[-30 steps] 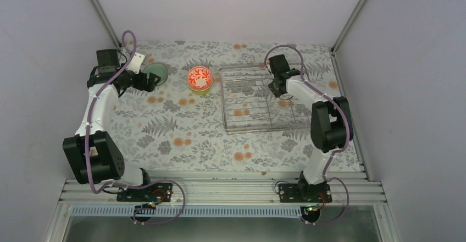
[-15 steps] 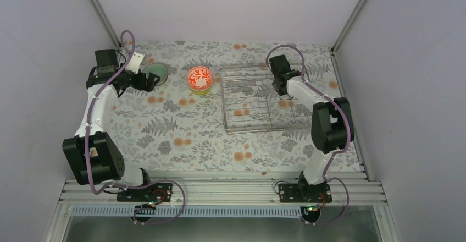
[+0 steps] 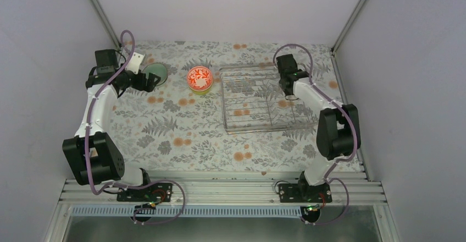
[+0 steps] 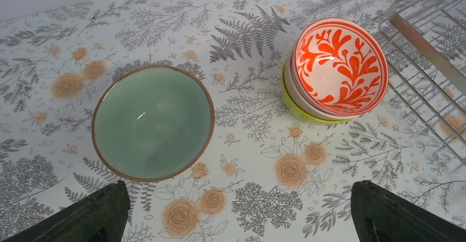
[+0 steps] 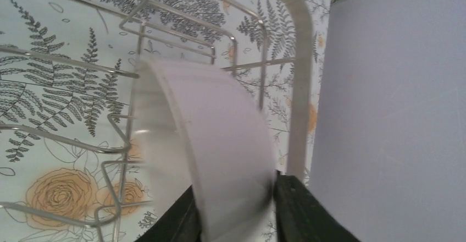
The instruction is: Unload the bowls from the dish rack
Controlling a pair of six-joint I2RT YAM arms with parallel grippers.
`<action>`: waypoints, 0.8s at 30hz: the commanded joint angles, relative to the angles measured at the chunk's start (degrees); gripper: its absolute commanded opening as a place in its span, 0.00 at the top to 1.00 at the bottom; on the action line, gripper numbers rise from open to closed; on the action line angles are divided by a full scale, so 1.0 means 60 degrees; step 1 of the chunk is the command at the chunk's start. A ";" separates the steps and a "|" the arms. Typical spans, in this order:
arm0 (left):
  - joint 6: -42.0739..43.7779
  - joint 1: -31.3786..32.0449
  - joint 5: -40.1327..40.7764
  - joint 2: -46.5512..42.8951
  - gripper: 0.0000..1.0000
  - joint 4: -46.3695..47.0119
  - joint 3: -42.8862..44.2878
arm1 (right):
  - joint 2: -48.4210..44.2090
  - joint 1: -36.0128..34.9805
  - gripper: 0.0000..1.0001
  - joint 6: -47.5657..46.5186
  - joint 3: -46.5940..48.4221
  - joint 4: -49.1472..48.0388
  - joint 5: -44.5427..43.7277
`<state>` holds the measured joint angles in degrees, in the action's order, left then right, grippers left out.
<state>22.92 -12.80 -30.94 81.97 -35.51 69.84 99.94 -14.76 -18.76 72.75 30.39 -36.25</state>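
The silver wire dish rack (image 3: 248,96) sits right of centre. At its far right corner my right gripper (image 3: 289,89) is closing on the rim of a white bowl (image 5: 220,143) standing on edge against the rack's wires (image 5: 299,88), one dark finger (image 5: 308,214) on each side of its wall. In the top view the arm hides that bowl. My left gripper (image 4: 240,214) hangs open over bare table, just short of the mint green bowl (image 4: 153,122). The red-orange patterned bowl (image 4: 340,66) is nested in the yellow-green bowl (image 4: 308,113) left of the rack.
The enclosure's grey right wall (image 5: 395,115) stands close beside the rack's corner. A floral cloth (image 3: 176,126) covers the table. The mint green bowl (image 3: 155,72) lies near the far left, by the left wall.
My right gripper has partly closed around the white bowl and its wrist has shifted right, towards the rack's far corner. The left arm and the other bowls have not moved.
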 commanded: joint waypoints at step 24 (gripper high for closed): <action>0.0267 -0.0050 -0.0703 -0.0288 0.00 -0.0440 0.0502 | -0.0468 0.0725 0.71 0.0110 -0.0760 -0.0589 0.0081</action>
<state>23.97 -12.80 -33.69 81.76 -38.65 73.36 94.54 -10.79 -18.44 68.27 29.56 -31.83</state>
